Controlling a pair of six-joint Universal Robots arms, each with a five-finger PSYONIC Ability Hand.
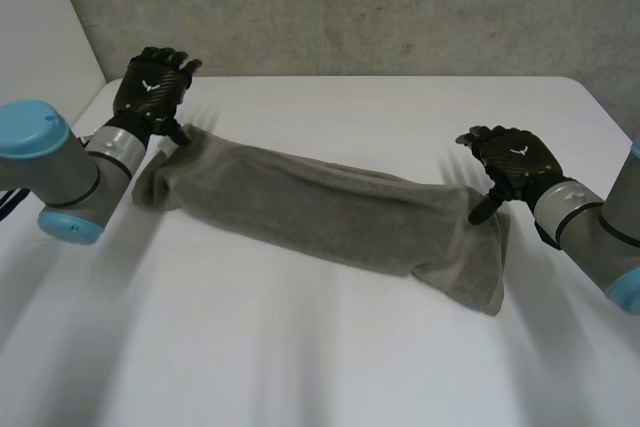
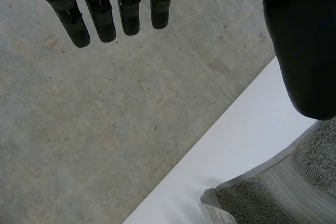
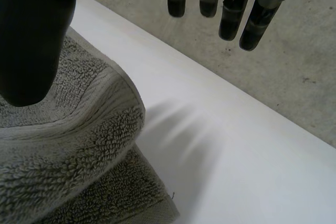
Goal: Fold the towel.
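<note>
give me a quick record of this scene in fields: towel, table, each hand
towel: grey, folded into a long band, lying slantwise on the table
table: white, bare around the towel
left hand: at the towel's end on the robot's left, fingers straight, open
right hand: at the towel's other end, fingers straight, thumb above a raised fold, open
layers: stacked at the right end

In the head view the left arm (image 1: 55, 172) runs off the frame's left edge, the right arm (image 1: 595, 227) off its right edge, and the table (image 1: 300, 367) off the lower edge. In each wrist view the thumb of the left hand (image 1: 150, 87) or right hand (image 1: 515, 159) covers part of the towel (image 1: 330, 212), so contact there cannot be told. The towel's white label (image 2: 216, 215) is too small to read.
</note>
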